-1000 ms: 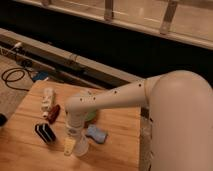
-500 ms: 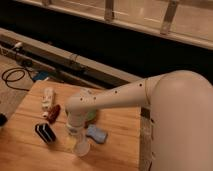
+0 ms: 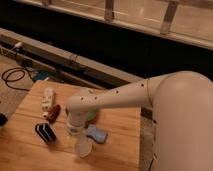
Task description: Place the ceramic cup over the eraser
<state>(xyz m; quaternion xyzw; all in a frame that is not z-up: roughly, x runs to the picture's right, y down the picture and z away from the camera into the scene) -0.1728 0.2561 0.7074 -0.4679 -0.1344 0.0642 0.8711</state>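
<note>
Near the front edge of the wooden tabletop [image 3: 120, 125], the ceramic cup [image 3: 83, 148] is standing upright, and the gripper [image 3: 76, 134] is reaching down onto it from above, its fingers pressing together on the rim. Whether anything is lying inside the cup cannot be told. Just behind the cup, a green bowl [image 3: 91, 118] is peeking out from under the white arm [image 3: 115, 97], which is hiding most of it, so its contents are not showing either. The eraser [image 3: 45, 133] is lying to the left of the cup, well apart from it and uncovered. A blue sponge pad [image 3: 98, 134] is sitting just beside the cup on the right. Farther back and to the left of the cup, a dark red-brown cylinder [image 3: 54, 113] and a white bottle-like object [image 3: 47, 97] are lying side by side. Compared with a second ago, the cup is keeping nearly the same spot, the arm is still hanging over it, and the gripper is now closing on it
</note>
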